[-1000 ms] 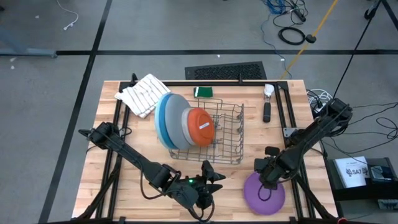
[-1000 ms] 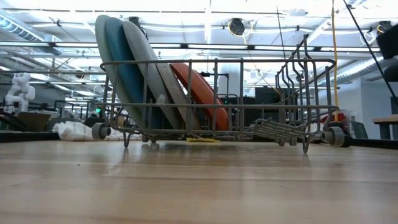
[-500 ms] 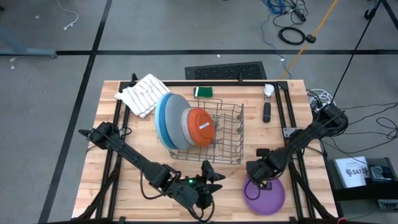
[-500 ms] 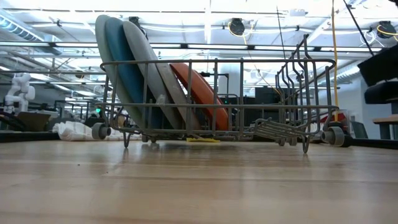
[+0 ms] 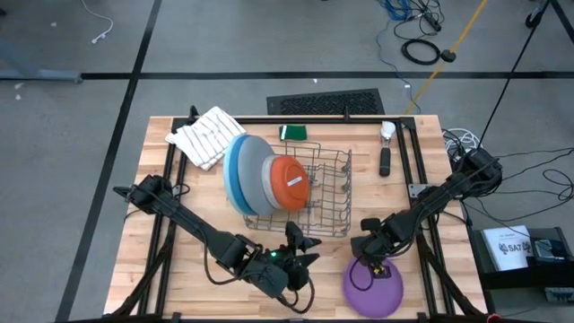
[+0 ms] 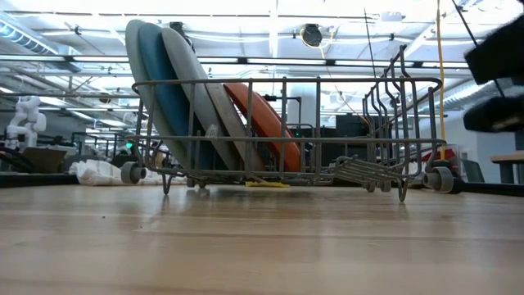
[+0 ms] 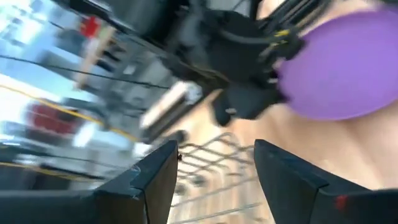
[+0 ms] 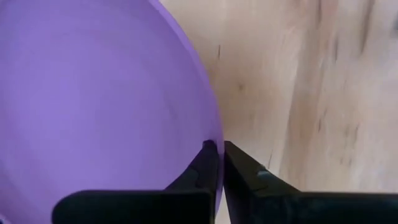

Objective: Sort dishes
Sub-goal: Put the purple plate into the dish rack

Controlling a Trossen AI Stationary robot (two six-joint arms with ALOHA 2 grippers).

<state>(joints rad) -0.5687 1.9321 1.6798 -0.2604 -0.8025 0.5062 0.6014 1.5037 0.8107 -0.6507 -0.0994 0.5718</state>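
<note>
On a pale wooden table (image 5: 188, 224) over grey flooring, five round plastic plates (image 5: 260, 175) lean in one wire dish rack (image 5: 327, 202); the right gripper (image 8: 219, 163) pinches a sixth, the purple plate (image 5: 372, 289), near right. The left gripper (image 7: 214, 180) gapes empty.

The wooden tabletop (image 5: 188, 193) stands on a grey floor (image 5: 224, 45) crossed by dark tape lines (image 5: 269, 75). At its 12 o'clock edge lies a black grille mat (image 5: 325, 101); toward 1 o'clock, coiled black cables (image 5: 420, 49) and a yellow pole (image 5: 457, 40) cross the floor. Seen across the tabletop, long ceiling lights (image 6: 246, 57) hang over a wide workshop, with a white humanoid figure (image 6: 24, 119) at 9 o'clock.
</note>
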